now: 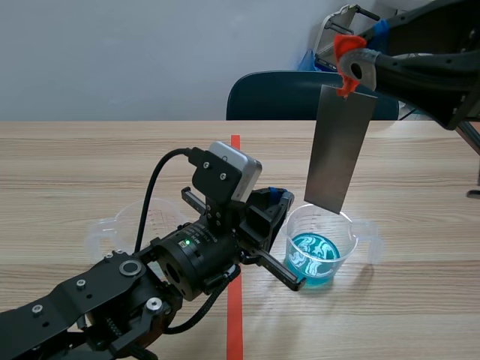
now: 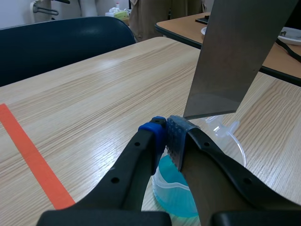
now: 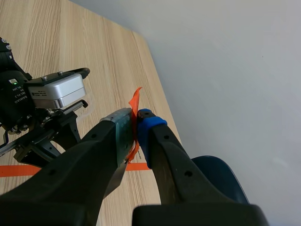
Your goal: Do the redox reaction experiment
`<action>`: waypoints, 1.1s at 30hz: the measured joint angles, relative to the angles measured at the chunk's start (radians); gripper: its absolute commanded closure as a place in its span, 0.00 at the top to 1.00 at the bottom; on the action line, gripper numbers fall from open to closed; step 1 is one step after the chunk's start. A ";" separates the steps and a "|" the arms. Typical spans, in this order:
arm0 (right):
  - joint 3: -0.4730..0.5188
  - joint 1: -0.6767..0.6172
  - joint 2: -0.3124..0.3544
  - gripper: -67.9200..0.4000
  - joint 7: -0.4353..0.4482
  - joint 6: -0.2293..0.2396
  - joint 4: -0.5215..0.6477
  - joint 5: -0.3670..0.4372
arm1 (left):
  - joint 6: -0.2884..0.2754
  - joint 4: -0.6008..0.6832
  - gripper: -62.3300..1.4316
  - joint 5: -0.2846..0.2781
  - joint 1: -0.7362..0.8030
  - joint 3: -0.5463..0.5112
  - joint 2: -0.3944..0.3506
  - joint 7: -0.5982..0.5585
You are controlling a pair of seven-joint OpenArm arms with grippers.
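Evidently the thin, stiff, light metal strip (image 1: 339, 150) hangs over the beaker (image 1: 334, 227) on the counter (image 1: 112, 165), with the right gripper (image 3: 136, 125) fingers clamped on its orange tab (image 1: 343, 46), the sensible hold, and the left gripper (image 2: 165, 134) fingers seemingly closed on nothing near the flimsy beaker's rim.

Behind the desk
A dark blue chair (image 1: 285, 96) stands at the desk's (image 1: 112, 157) far edge; another wooden table (image 2: 183, 23) lies past its side edge.
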 measured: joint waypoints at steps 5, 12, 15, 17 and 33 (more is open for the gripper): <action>0.000 0.000 0.000 0.02 0.000 0.000 0.000 0.000 | 0.000 0.000 0.07 -0.002 0.001 0.000 -0.002 0.000; 0.000 0.000 0.000 0.02 0.000 0.000 0.000 0.000 | 0.008 0.064 0.07 -0.055 0.090 -0.047 -0.084 0.001; 0.000 0.000 0.000 0.02 0.000 0.000 0.000 0.000 | 0.008 0.146 0.07 -0.055 0.181 -0.117 -0.145 0.000; 0.000 0.000 0.000 0.02 0.000 0.000 0.000 0.000 | 0.009 0.217 0.07 -0.055 0.256 -0.167 -0.193 0.000; 0.000 0.000 0.000 0.02 0.000 0.000 0.000 0.000 | 0.059 0.558 0.07 -0.063 0.961 -0.691 -0.338 0.000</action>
